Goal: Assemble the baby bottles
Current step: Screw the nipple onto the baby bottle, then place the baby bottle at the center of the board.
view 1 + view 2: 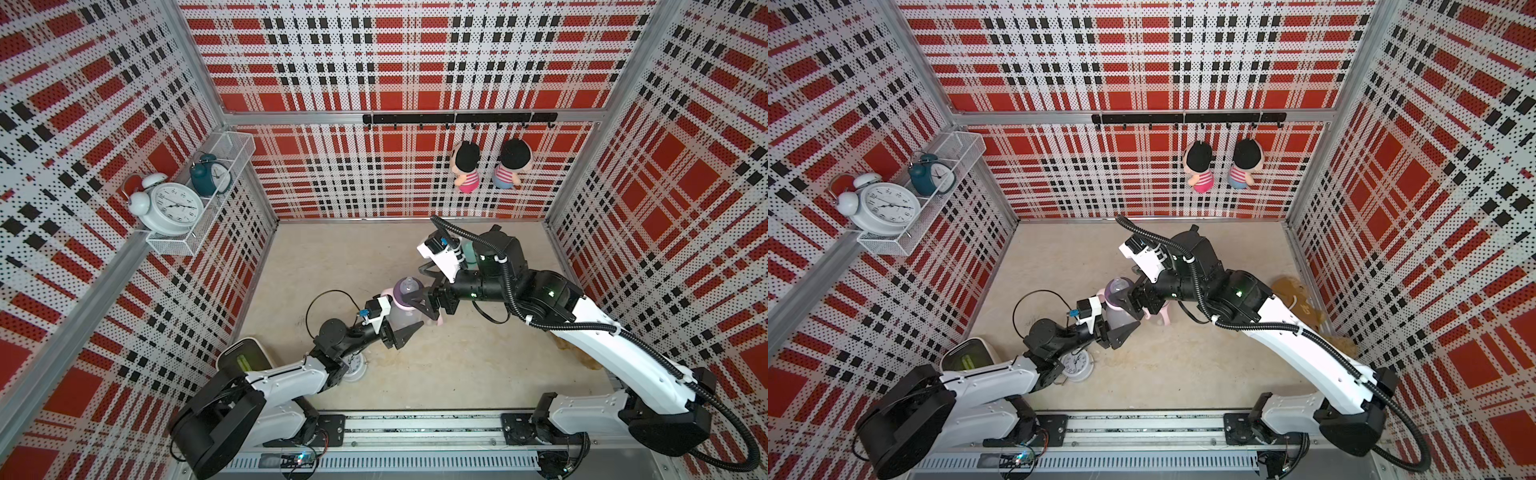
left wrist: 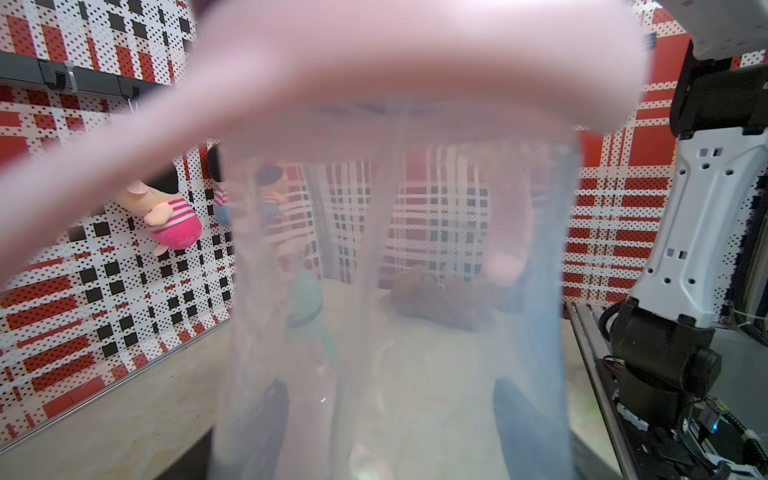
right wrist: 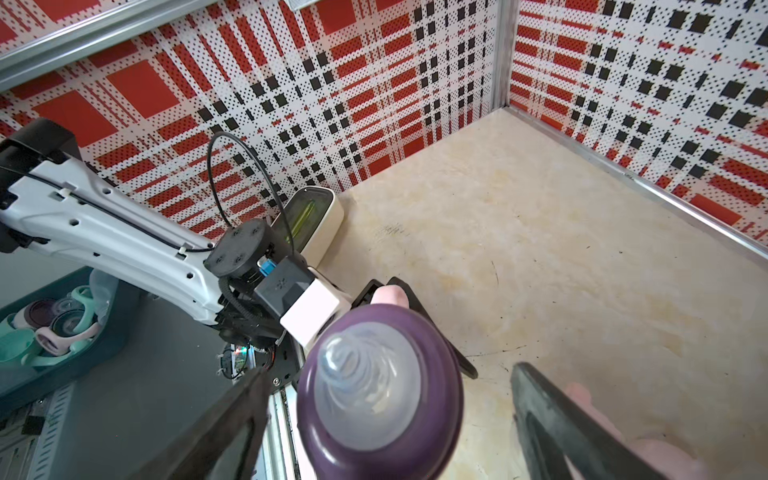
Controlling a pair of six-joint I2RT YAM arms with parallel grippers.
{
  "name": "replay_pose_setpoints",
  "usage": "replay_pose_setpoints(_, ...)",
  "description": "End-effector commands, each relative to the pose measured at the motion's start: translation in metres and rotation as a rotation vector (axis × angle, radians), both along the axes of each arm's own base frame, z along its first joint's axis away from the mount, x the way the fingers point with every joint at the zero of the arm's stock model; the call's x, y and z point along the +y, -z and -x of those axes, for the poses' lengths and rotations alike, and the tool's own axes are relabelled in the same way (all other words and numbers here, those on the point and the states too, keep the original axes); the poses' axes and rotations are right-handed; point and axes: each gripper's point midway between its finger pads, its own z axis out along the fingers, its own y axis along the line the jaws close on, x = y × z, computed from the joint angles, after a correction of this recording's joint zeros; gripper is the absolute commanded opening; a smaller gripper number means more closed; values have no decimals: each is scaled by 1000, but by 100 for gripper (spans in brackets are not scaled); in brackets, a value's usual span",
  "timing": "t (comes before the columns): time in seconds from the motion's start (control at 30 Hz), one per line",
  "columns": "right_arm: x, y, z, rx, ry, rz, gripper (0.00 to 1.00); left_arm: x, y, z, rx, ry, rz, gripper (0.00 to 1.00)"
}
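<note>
Bottle [image 1: 401, 318]: clear, upright, just past the floor clock [image 1: 1075, 365], toward the back wall.
Left gripper [image 2: 390, 415]: clenched on the bottle's body.
Collar [image 3: 440, 365]: purple, nipple in it, sitting on the bottle's neck; pink ring [image 2: 374, 62] just beneath.
Right gripper [image 3: 390, 368]: released, jaws wide on either side of the collar, touching nothing.
Done: ring and collar look fitted on this bottle; whether the collar is tight cannot be told.
Left: no cap on it yet. Teal bottle [image 1: 469, 251] stands farther past the clock, mostly hidden by the right wrist, its state unclear. A third bottle, with pink handles, is on the table, partly hidden.
</note>
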Motion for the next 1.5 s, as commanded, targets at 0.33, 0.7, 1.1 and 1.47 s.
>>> replay_pose_setpoints(0.33, 17, 39, -5, 45, 2, 84, 86, -6, -9, -11, -7, -15, 8, 0)
replay_pose_setpoints(0.7, 18, 39, -11, 39, 31, 70, 68, -7, -8, -11, -11, -11, 1, 0)
replay_pose_setpoints(1.1, 10, 36, -22, 26, 114, 68, 52, -5, -6, -19, 11, -52, 6, 99)
replay_pose_setpoints(1.47, -37, 18, -45, -2, 309, 45, 51, -2, -1, -37, 64, -121, 3, 98)
